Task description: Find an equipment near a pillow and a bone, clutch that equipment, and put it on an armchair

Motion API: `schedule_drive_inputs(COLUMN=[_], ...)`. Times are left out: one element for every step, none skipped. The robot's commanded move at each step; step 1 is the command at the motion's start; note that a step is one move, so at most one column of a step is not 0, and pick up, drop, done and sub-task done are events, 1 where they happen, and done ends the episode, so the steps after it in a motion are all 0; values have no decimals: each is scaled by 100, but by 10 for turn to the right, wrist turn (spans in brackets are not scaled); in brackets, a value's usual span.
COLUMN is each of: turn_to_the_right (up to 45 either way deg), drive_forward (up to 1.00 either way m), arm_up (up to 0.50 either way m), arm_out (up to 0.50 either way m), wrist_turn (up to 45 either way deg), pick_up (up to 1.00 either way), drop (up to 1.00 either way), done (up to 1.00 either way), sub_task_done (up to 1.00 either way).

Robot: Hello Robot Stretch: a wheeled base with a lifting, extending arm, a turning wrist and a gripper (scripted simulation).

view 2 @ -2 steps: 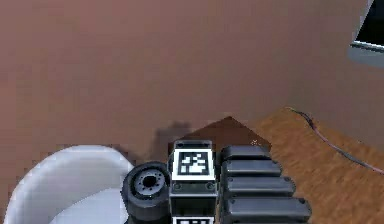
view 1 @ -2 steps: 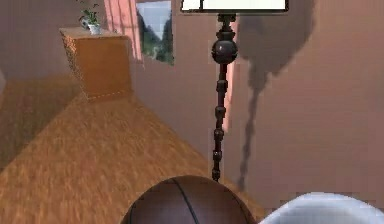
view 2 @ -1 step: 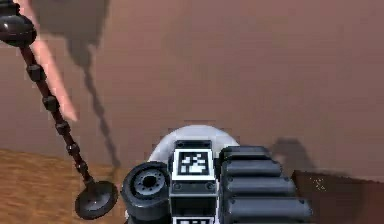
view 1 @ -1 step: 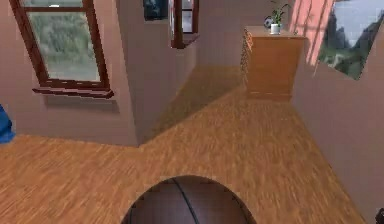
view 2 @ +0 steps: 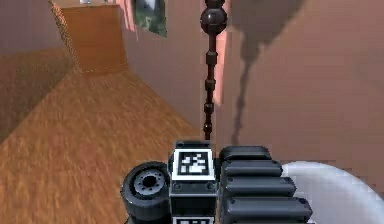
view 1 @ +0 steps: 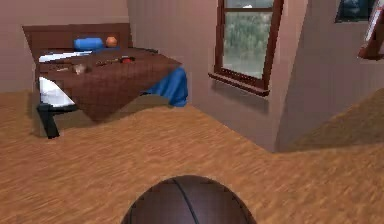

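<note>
A bed (view 1: 60, 95) with a brown blanket stands at the forward view's upper left. On it lie a blue pillow (view 1: 88, 44) and, just right of that, a small orange ball (view 1: 111, 41). Small things (view 1: 80, 68) lie on the blanket nearer me, too small to name. A dark brown ball with seam lines (view 1: 188, 203) rises from the forward view's bottom edge. In the arm side view the gripper (view 2: 148, 188) shows as a dark body left of a white marker square (view 2: 193, 163). Its far end cannot be made out, so I cannot tell whether it holds anything.
A window (view 1: 245, 45) sits in the wall right of the bed, and a blue sheet (view 1: 178, 88) hangs off the bed's corner. In the arm side view a dark beaded lamp pole (view 2: 208, 75) stands close ahead and a wooden dresser (view 2: 95, 40) stands at the upper left. Wood floor lies between.
</note>
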Motion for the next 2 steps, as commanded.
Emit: schedule_drive_inputs(turn_to_the_right=[-450,-210], drive_forward=[0,0], arm_up=[0,0], arm_out=[0,0], wrist_turn=[0,0], pick_up=[0,0], drop=[0,0], done=[0,0], sub_task_done=[0,0])
